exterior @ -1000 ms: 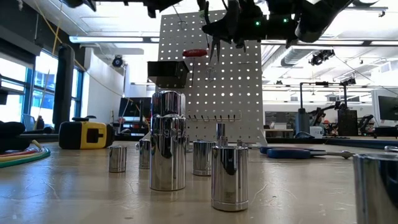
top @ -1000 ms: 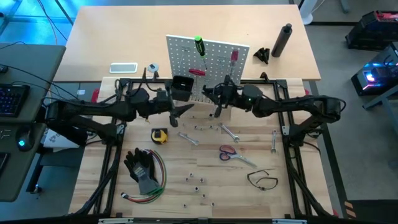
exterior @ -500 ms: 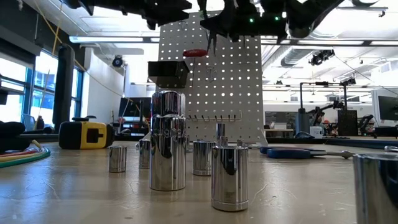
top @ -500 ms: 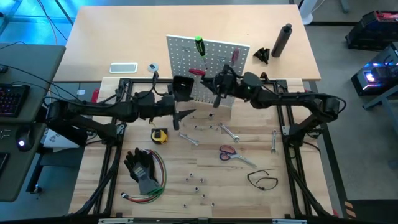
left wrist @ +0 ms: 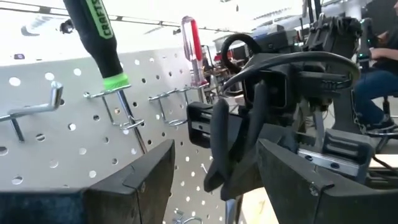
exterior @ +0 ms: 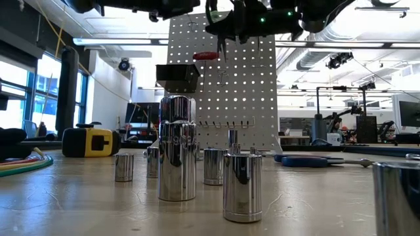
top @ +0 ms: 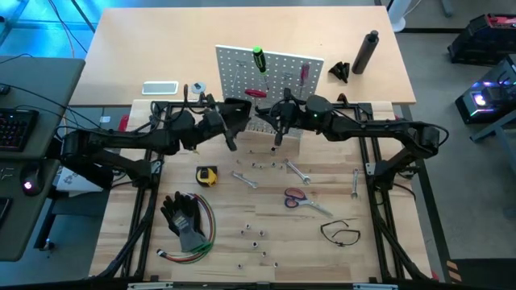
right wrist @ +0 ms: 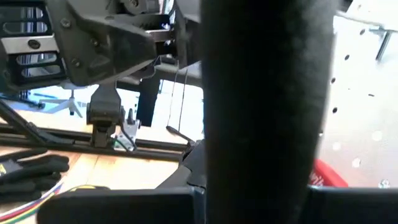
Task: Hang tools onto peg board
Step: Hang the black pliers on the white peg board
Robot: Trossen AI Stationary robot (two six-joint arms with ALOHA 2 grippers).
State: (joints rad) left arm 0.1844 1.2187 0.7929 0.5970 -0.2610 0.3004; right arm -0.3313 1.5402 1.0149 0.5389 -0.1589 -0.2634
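Right jaws: closed tight on a dark-handled tool; the right gripper point(top: 278, 121) carries it hanging point-down in front of the peg board point(top: 282, 68)
Left jaws: standing wide with nothing between them; the left gripper point(top: 230, 129) hovers just beside the black bin point(exterior: 177, 77) on the board's front
Held tool: its slim tip point(exterior: 223, 49) dangles close to the board face in the low view, near a row of bare hooks; whether it touches a hook, I cannot tell
Already hung: green-handled screwdriver point(left wrist: 102, 43) and red-handled screwdriver point(left wrist: 193, 40) sit in wire holders, and a red-handled tool point(top: 255, 93) is up there too
Still on the table: yellow tape measure point(top: 207, 175), two wrenches point(top: 244, 179), red-handled scissors point(top: 295, 197), a thin black loop point(top: 340, 232), another wrench point(top: 355, 184) and scattered metal bits point(top: 258, 235)
Progress: early going by my read, three up, one in the air, most of the kit waiting
Not part of it: black gloves point(top: 184, 216) with coloured wires at the near left
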